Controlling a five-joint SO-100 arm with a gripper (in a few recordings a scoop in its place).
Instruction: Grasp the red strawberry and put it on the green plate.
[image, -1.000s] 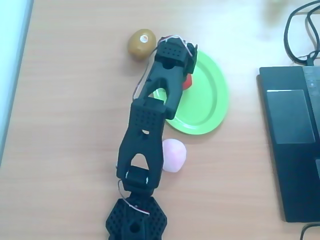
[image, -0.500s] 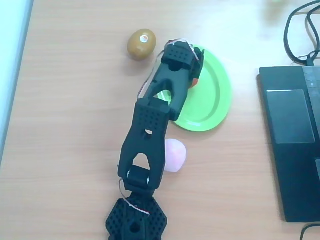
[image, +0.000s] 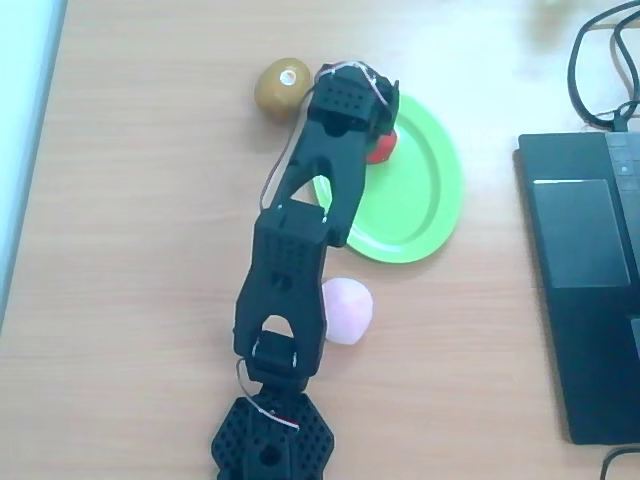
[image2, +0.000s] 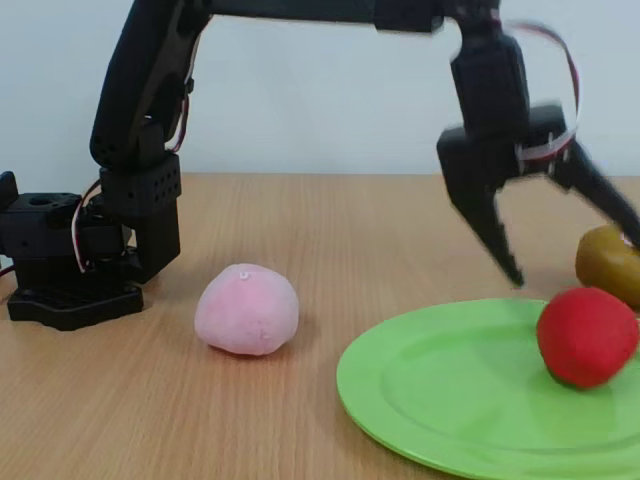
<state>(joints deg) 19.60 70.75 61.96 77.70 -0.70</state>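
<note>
Resting on green plate (image2: 440, 400) near rim, red strawberry (image2: 586, 336) sits below wide-spread claw (image2: 575, 250); could roll off if bumped.

Black arm stretched forward from base, wrist bent down; gripper (image2: 575, 255) fingers spread wide apart, tips pointing down, holding nothing.

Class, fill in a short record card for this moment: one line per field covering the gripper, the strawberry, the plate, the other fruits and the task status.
gripper: open, raised above the plate, holding nothing
red strawberry: resting on the plate near its rim, free of the gripper
green plate: flat on the wooden table
pink fruit: on the table beside the plate, not touching it
kiwi: on the table outside the plate's rim
task status: strawberry appears placed
</note>
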